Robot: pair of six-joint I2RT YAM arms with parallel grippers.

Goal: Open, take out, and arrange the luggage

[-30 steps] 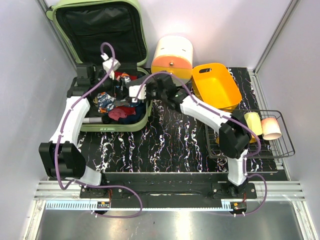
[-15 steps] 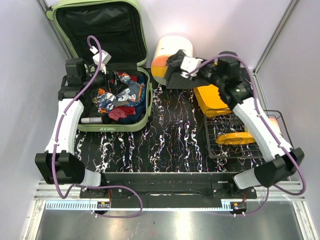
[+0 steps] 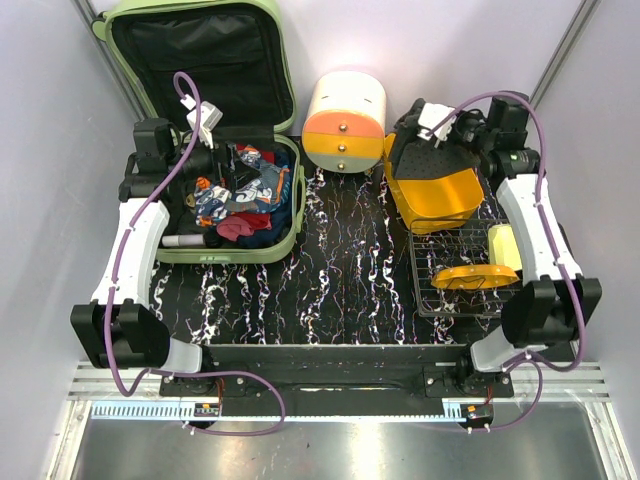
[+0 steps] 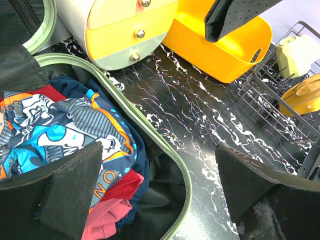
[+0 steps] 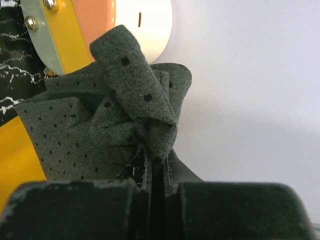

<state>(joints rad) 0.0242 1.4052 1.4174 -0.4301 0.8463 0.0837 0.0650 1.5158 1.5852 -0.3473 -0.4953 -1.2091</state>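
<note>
Your right tool [image 5: 156, 170] is pinched shut on a dark grey perforated cloth [image 5: 115, 125], which hangs over the orange bin [image 3: 445, 195] at about 1 o'clock on the worktop [image 3: 340, 270]. Your left tool [image 4: 157, 185] stands wide open, holding nothing, above the heaped clothes [image 4: 75, 130] in the luggage [image 3: 195, 55]. The luggage lies open at 10 o'clock with its lid raised, and the drawer box [image 3: 345, 120] sits at 12 o'clock between it and the bin.

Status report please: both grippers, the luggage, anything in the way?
Left gripper open above luggage. Right gripper shut on dark cloth over orange bin. Luggage open, clothes inside. No blockage seen.
</note>
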